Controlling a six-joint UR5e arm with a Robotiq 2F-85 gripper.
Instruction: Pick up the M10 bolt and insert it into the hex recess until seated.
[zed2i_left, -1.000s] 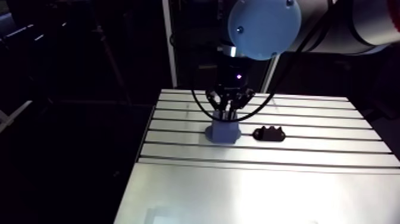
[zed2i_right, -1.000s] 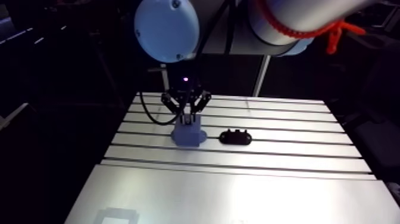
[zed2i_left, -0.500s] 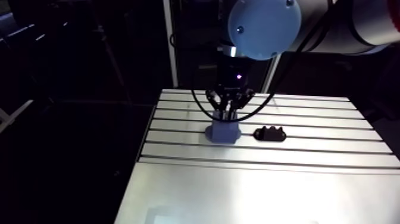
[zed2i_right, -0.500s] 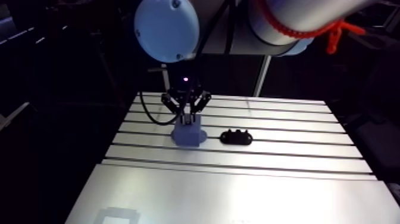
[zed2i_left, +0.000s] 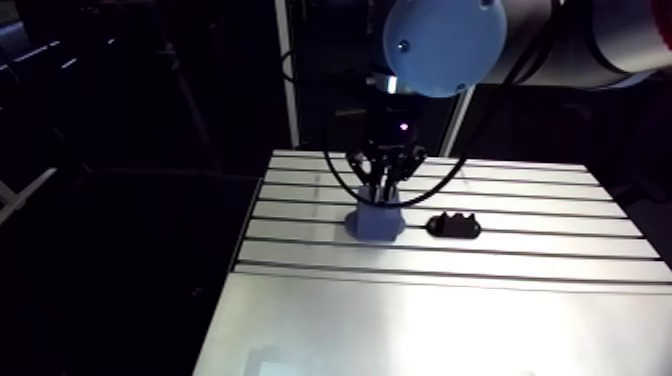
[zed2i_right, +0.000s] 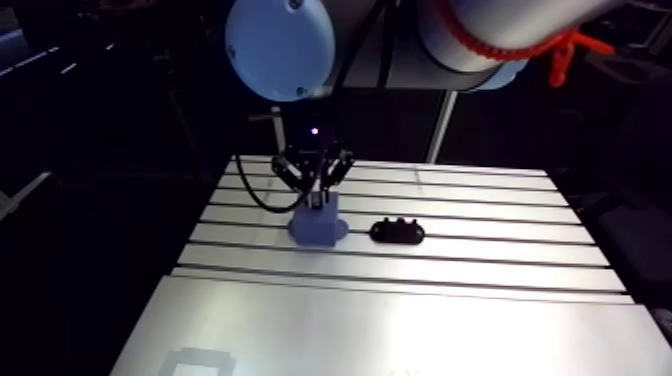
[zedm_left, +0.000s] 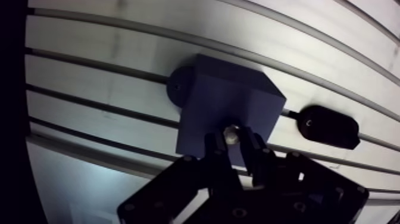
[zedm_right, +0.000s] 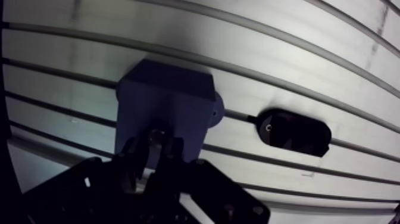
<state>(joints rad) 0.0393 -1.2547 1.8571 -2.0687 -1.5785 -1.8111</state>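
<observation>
We can't read any text here, honestly. There's no lettering, number or brand mark we can make out on the blue block (zedm_left: 229, 110), the black part (zedm_left: 330, 126) or the desk (zedm_left: 89, 65).

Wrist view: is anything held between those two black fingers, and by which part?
The end effector is shut on the bolt, pinched near its pale tip, over the blue block; which end cannot be told.

Black jaws, light-blue joint cap (zed2i_right: 279, 48)
</observation>
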